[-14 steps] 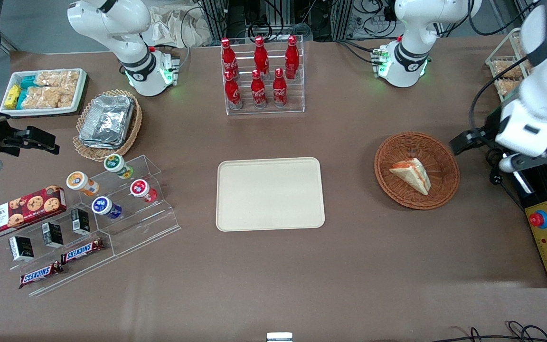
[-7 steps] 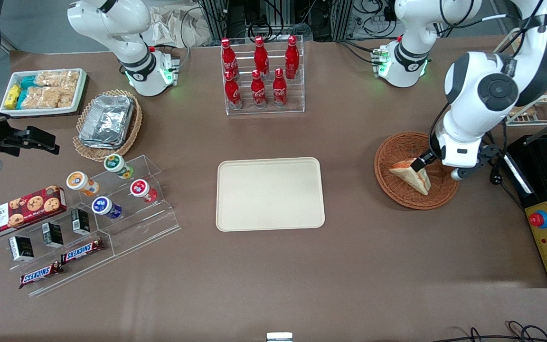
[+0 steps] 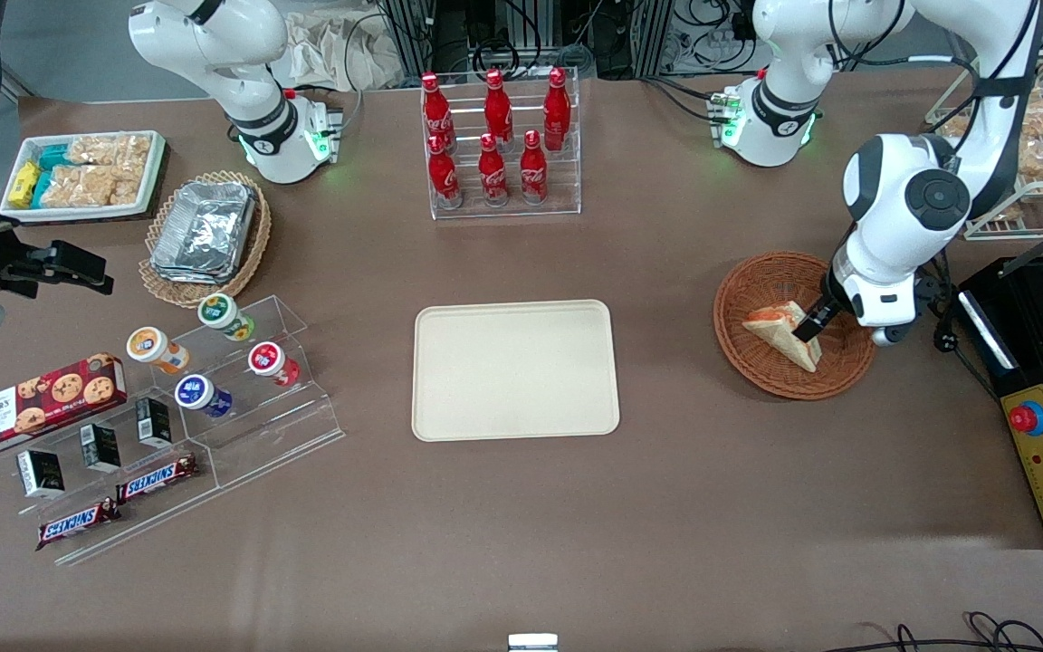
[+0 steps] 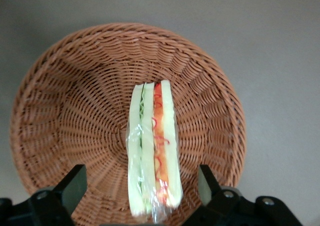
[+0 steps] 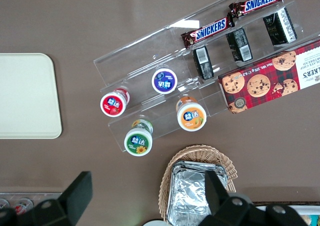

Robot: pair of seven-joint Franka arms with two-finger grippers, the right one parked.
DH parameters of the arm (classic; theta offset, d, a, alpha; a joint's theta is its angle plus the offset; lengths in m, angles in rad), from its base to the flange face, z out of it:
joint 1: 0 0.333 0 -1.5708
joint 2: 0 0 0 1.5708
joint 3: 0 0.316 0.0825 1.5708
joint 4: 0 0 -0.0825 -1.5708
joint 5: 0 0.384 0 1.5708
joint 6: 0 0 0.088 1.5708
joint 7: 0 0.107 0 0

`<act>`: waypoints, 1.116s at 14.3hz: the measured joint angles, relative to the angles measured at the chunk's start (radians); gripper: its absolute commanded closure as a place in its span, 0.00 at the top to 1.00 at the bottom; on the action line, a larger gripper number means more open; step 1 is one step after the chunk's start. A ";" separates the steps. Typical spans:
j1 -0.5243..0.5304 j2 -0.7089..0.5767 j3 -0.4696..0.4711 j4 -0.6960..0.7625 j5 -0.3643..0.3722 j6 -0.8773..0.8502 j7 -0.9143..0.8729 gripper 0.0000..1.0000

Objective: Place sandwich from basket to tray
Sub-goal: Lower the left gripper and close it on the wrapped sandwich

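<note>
The sandwich [image 3: 779, 332], a pale bread wedge with orange-red and green filling in clear wrap, lies in the round reddish-brown wicker basket [image 3: 761, 290]. My left gripper [image 3: 808, 333] is still above the basket over the sandwich's end nearer the working arm's side. In the left wrist view the sandwich [image 4: 152, 151] stands on edge in the basket [image 4: 75, 111]. The gripper [image 4: 141, 188] is open, with its fingers [image 4: 74, 185] above and to either side of the sandwich and gaps between. The cream-beige tray [image 3: 515, 369] lies mid-table, toward the parked arm's end from the basket.
A clear rack of red cola bottles [image 3: 496, 145] stands farther from the camera than the tray. A black control box with a red button [image 3: 1042, 444] and a wire rack of snack packs [image 3: 1033, 154] flank the basket. Snack displays [image 3: 232, 371] and a tan foil-pack basket [image 3: 205, 237] lie toward the parked arm's end.
The left arm swung in from the table's working-arm end to over the basket, then lowered its gripper toward the sandwich. The sandwich, basket and tray have not moved.
</note>
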 measured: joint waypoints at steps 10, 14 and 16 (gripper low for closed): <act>0.000 0.130 -0.003 -0.054 -0.003 0.182 -0.045 0.00; -0.001 0.116 -0.006 -0.045 -0.006 0.192 -0.058 0.00; -0.001 0.084 -0.009 -0.038 -0.005 0.190 -0.060 0.00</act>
